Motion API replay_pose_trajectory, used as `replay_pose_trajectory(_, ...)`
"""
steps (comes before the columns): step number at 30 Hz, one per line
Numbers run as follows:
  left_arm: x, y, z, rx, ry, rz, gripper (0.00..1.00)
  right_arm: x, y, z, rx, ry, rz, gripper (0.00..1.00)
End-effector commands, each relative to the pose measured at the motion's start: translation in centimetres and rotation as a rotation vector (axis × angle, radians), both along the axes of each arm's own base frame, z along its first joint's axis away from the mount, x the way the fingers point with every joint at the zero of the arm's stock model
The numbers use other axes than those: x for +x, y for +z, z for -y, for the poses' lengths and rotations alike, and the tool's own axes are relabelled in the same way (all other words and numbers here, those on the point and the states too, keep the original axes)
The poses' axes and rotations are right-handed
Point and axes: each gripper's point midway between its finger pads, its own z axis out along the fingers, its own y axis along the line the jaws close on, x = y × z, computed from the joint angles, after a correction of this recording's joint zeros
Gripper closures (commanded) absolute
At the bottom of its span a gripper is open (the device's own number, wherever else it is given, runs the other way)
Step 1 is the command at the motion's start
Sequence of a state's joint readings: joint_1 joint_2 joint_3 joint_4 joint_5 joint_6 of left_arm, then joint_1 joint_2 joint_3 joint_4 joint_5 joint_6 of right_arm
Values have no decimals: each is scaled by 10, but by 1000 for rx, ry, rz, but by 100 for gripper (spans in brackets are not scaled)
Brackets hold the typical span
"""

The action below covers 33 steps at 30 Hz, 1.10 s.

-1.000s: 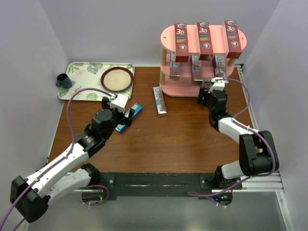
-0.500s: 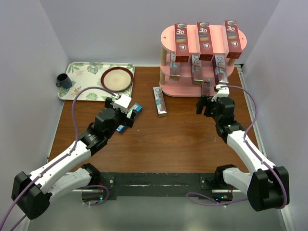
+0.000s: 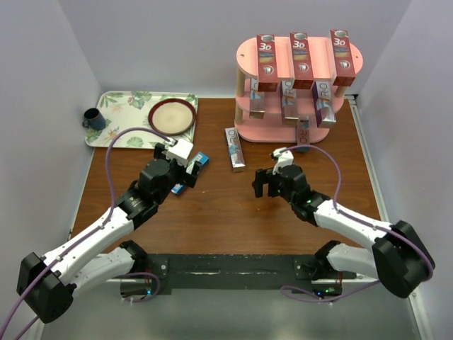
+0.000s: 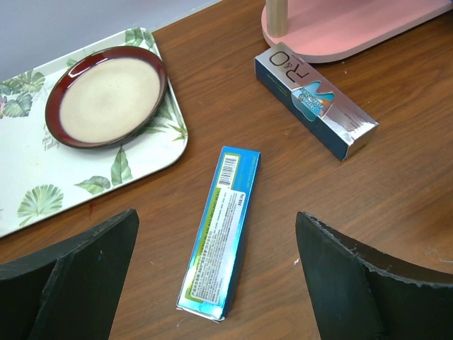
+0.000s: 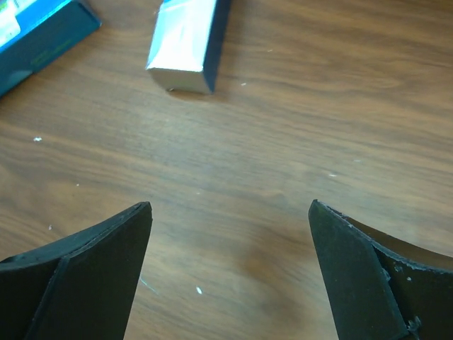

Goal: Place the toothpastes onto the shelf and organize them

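Toothpastes count nine: three red cartons [image 3: 300, 58] on the shelf's [image 3: 244, 57] top board, three silver ones [image 3: 290, 106] on the middle board, and one teal carton [image 3: 304, 134] at the bottom. Two lie on the table [image 3: 233, 219]: a silver carton [image 4: 315, 103] and a blue carton [image 4: 219, 230]. Left gripper [image 4: 216, 280] hangs spread wide over the blue carton; right gripper [image 5: 230, 269], likewise spread and empty, hangs over bare wood.

Floral-print tray [image 3: 120, 134] sits at the far-left corner of the table [image 3: 233, 205] (brown wood top). Round plate [image 3: 172, 116], dark red rim and beige centre, on the tray's right end. Dark mug [image 3: 93, 118] upright at its left edge.
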State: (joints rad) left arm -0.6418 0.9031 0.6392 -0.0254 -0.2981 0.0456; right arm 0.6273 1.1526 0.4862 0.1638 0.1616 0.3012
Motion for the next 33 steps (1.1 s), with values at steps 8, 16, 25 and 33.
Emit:
replay_pose_trajectory(8,4,11,-5,-14,30,41,2,48,4,-68,43,-2,199,1)
replay_pose_trajectory(16,4,9,-6,-7,32,38,2,89,-14,-86,30,-94,257,1)
replay_pose_trajectory(25,4,9,-3,-11,19,36,2,110,-29,-94,-6,-126,278,13)
replay_pose_trajectory(33,3,11,-2,-14,14,39,2,112,-34,-99,-21,-98,277,27)
